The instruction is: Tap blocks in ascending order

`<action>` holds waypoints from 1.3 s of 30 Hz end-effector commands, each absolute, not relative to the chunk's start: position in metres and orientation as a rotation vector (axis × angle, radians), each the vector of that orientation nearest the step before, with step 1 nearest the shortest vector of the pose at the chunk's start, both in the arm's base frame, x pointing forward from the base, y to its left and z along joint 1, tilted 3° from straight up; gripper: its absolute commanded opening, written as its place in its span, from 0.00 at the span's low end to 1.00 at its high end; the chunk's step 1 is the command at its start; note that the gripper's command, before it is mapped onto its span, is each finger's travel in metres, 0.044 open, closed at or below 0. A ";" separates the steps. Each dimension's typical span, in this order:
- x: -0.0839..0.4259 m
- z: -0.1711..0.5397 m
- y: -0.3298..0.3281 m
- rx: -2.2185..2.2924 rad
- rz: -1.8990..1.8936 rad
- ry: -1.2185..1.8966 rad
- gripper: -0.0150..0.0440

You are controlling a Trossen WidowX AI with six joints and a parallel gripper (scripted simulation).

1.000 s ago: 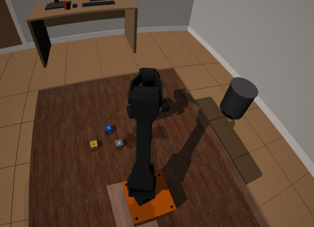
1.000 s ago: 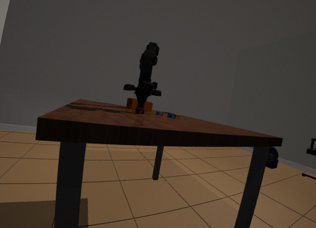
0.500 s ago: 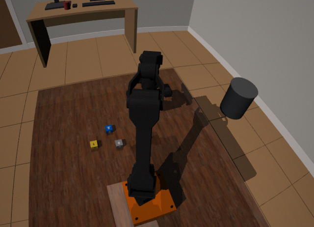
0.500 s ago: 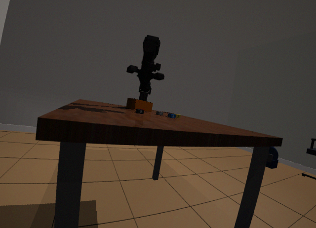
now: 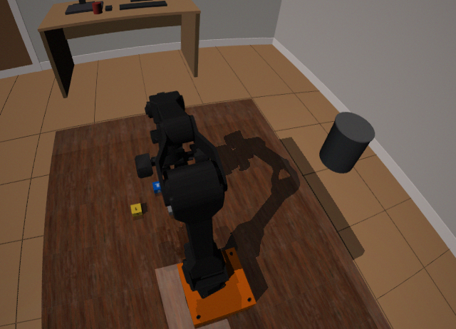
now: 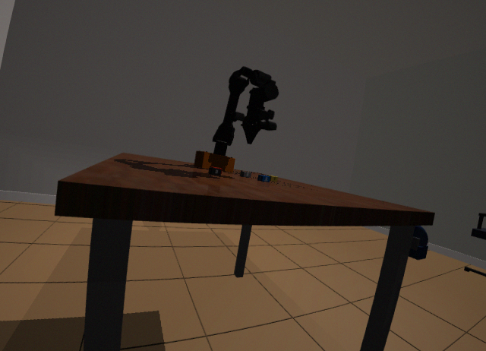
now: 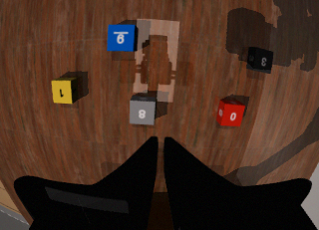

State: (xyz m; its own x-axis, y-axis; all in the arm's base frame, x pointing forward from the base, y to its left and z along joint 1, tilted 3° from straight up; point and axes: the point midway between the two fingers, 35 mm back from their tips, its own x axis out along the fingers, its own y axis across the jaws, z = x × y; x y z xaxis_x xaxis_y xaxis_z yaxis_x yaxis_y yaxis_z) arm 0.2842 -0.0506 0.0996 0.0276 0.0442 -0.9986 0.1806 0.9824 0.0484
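Note:
My gripper [image 6: 250,143] [image 7: 160,142] is shut and empty, high above the table. In the wrist view its tips point just below and right of the grey block 8 [image 7: 142,113] [image 6: 245,174] [image 5: 169,209]. The red block 0 [image 7: 230,114] lies to the right, with the black block 3 [image 7: 260,60] [image 6: 214,172] above it in that view. The yellow block 1 [image 7: 63,91] [image 5: 136,209] [image 6: 273,178] is at the left. The blue block [image 7: 121,38] [image 5: 157,186] [image 6: 263,178] shows a barred digit, 6 or 9. The arm hides the red and black blocks in the top view.
The orange base [image 5: 221,303] [image 6: 201,159] carries the arm at the near side of the wooden table [image 5: 92,263] [image 6: 176,194]. A pale strip [image 5: 171,292] [image 7: 171,46] lies by the base. A dark cylinder [image 5: 344,145] is off to the right, and a desk [image 5: 121,18] is behind.

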 end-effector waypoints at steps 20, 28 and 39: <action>0.268 0.016 -0.020 0.195 -0.116 1.535 0.29; 0.268 0.003 -0.020 0.195 -0.116 1.535 0.29; 0.268 -0.013 -0.019 0.195 -0.116 1.535 0.29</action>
State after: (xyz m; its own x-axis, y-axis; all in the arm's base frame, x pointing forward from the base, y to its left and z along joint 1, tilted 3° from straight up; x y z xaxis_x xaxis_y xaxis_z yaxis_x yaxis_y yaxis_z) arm 0.2705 -0.0198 -0.0053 0.0463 0.0443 -0.9979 0.1926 0.9799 0.0524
